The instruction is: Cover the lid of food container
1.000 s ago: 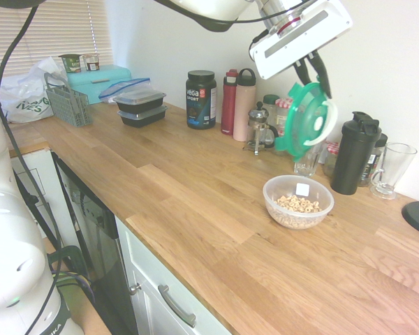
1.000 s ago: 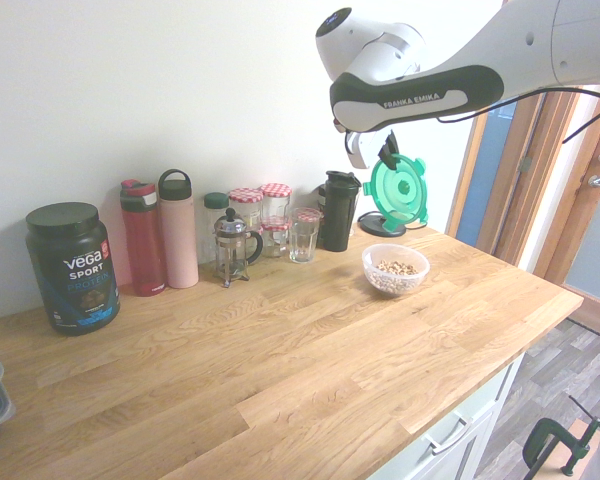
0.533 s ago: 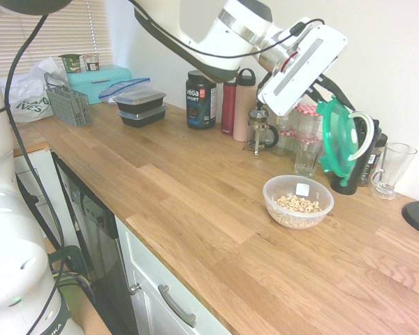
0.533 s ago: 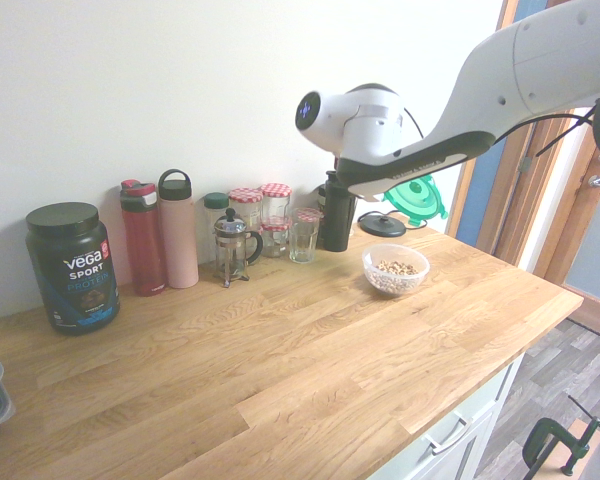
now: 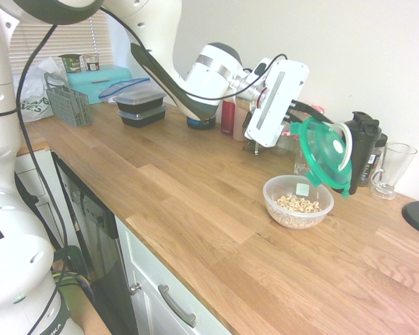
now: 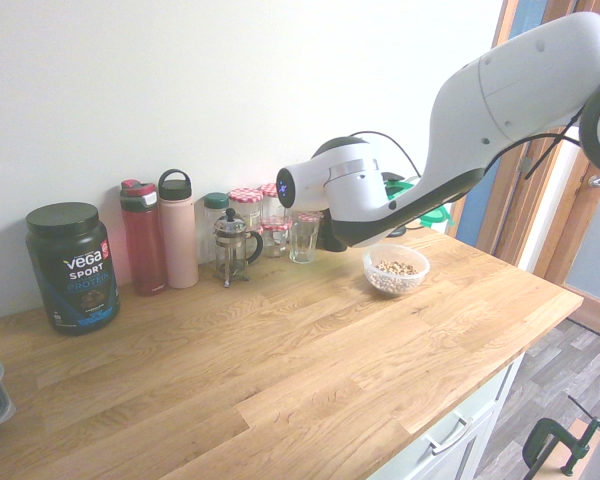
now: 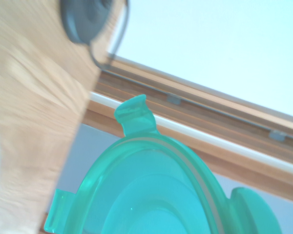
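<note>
far left of the first ext view, upper corner: a white plastic bag (image 5: 17, 94), a grey slotted rack (image 5: 68, 105) and a teal box (image 5: 98, 80) w/ two small pots on top, all at the back of the wooden counter (image 5: 195, 209). just right of those, two stacked black meal boxes (image 5: 141, 106) w/ a blue-rimmed flat lid (image 5: 123, 87) leaning behind. next along the wall a dark tub shows under my arm, then a red bottle (image 5: 228, 115), mostly hidden by my wrist.

centre frame, my pincer (image 5: 309, 117) sticks out roughly level toward the right, fingers clamped tight on the edge of the lid (image 5: 325, 152). the lid is tilted, nearly on edge, green & see-through, white oval in its middle. it hangs in the air above the far rim of the food container (image 5: 298, 201), lowest clip tab close over that rim; can't tell if they touch.

the food container sits on the counter, centre-right, cereal rings in the bottom, small white label on the inner wall.

right of the lid: a black shaker bottle (image 5: 363, 150), then a clear glass mug (image 5: 391, 171) near the right edge.

second ext view, l to r: vega tub (image 6: 72, 265), red bottle, pink bottle (image 6: 178, 230), french press (image 6: 232, 245), jars w/ checked lids (image 6: 250, 205), a glass (image 6: 304, 235), then the container; only a green sliver of lid shows past my arm.

wrist view: lid fills the lower half, blurry.
</note>
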### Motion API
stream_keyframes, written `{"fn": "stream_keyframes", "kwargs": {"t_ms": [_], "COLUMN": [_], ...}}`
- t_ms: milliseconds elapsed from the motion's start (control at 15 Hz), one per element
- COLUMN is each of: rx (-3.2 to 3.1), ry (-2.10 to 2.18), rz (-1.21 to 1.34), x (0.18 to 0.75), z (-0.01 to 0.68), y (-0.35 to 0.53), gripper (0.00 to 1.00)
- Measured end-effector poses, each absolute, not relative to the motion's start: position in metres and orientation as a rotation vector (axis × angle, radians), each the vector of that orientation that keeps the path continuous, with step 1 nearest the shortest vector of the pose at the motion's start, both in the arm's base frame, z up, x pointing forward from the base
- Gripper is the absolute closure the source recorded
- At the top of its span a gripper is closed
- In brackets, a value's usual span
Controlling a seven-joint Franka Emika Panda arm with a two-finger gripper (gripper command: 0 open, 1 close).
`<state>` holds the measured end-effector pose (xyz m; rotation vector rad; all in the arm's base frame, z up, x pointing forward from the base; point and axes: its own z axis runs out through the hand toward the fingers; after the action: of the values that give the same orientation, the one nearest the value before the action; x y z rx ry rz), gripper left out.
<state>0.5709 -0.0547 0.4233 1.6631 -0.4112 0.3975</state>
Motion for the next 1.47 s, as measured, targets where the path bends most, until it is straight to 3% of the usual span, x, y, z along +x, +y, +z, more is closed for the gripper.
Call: {"fn": "stream_keyframes", "kwargs": {"t_ms": [1133, 1200, 1467], "rx": [1.66, 1.661, 1.683], "ry": [-0.45, -0.45, -0.457], "rz": [0.366, 0.366, 0.391], "x": [0.572, 0.572, 0.573], "z": [0.375, 0.375, 0.373], "y": [-0.043, -0.042, -0.036], "gripper": [1.0, 0.0, 0.0]}}
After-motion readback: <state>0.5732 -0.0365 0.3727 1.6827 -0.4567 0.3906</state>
